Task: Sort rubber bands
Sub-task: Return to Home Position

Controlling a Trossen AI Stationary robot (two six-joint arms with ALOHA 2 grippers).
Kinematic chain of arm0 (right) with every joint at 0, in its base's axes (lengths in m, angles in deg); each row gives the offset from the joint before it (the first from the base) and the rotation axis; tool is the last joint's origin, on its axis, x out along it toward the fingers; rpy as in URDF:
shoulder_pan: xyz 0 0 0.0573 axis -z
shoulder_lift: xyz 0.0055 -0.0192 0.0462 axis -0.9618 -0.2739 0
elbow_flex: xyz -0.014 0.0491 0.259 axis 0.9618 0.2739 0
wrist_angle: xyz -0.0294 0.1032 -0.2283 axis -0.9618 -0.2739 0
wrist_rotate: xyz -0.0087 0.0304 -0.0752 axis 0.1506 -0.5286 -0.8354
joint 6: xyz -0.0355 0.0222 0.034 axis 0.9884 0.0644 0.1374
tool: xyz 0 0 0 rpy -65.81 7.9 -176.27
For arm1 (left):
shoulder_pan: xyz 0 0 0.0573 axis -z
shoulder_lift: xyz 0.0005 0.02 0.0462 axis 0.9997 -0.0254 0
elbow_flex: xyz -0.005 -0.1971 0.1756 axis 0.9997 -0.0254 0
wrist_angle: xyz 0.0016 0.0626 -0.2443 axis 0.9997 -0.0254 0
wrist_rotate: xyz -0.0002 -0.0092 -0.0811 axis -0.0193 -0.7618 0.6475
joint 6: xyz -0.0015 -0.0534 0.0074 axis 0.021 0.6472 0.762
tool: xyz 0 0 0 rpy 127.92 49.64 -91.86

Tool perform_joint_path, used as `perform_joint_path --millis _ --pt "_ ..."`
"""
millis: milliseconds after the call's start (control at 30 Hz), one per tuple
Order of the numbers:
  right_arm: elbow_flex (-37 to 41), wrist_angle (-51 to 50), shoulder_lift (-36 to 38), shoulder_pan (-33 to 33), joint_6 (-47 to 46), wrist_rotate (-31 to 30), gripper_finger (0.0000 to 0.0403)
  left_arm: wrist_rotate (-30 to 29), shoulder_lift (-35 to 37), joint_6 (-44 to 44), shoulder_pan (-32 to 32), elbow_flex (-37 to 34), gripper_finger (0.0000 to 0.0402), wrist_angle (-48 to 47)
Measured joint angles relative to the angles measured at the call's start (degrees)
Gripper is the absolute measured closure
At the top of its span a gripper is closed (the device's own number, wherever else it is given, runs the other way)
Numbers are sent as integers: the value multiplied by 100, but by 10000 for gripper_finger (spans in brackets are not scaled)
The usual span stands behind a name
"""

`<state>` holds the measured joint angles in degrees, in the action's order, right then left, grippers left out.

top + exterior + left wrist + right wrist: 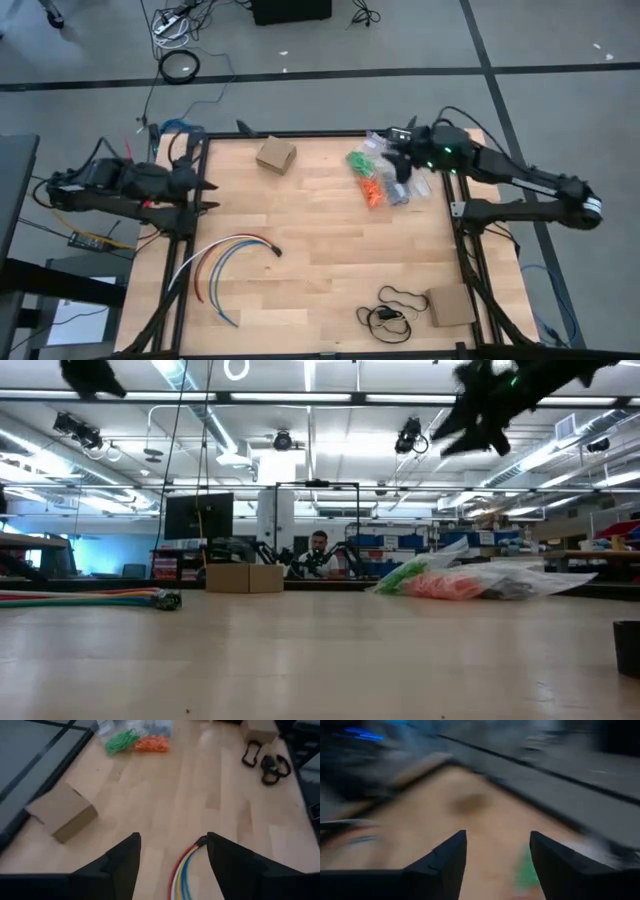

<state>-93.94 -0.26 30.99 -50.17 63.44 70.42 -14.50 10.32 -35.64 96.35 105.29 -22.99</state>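
the rubber bands lie in the far right part of the wooden tabletop, close to its back edge. they are in three heaps by colour: the green heap is nearest the back edge, the orange heap is just in front of it, and the dark heap is beside the orange one, toward the right edge. in the low view the heaps are seen inside clear bags that rest flat on the tabletop.

the right tool hangs above these heaps, well clear of the wood, as the low view shows. its two fingers stand apart and nothing is between them.

the left tool is at the left edge of the tabletop, pointing inward. its fingers are also apart and hold nothing; it is behind and to the left of the end of the coloured cables, which curve over the near left part.

a cardboard box stands near the back edge, between the two arms. a second cardboard box is in the near right corner, with a black cord just beside it. a person sits far behind the tabletop in the room.
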Motion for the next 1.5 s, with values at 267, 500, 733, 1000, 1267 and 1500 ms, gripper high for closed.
perform_joint_path --millis 267,500,733,1000,1267,1500 --pt "486 1375 949 -2292 346 882 187 43 1236 -31 386 -2240 170 2330" --pt "1284 1534 1945 -3868 900 -538 217 -450 1846 -225 737 -3962 180 4751" --pt "2342 2069 3338 -4864 1366 -1589 255 -895 1867 -743 924 -4873 199 6978" --pt "3785 2711 4642 -5275 1507 -1788 265 -1063 1869 -646 923 -5527 219 7285" --pt "4331 3130 4766 -5282 1761 -1803 267 -1104 1852 -713 908 -5711 237 7461" --pt "4334 2782 4761 -5280 1926 -2478 278 -1133 1852 -981 908 -5711 239 7235"
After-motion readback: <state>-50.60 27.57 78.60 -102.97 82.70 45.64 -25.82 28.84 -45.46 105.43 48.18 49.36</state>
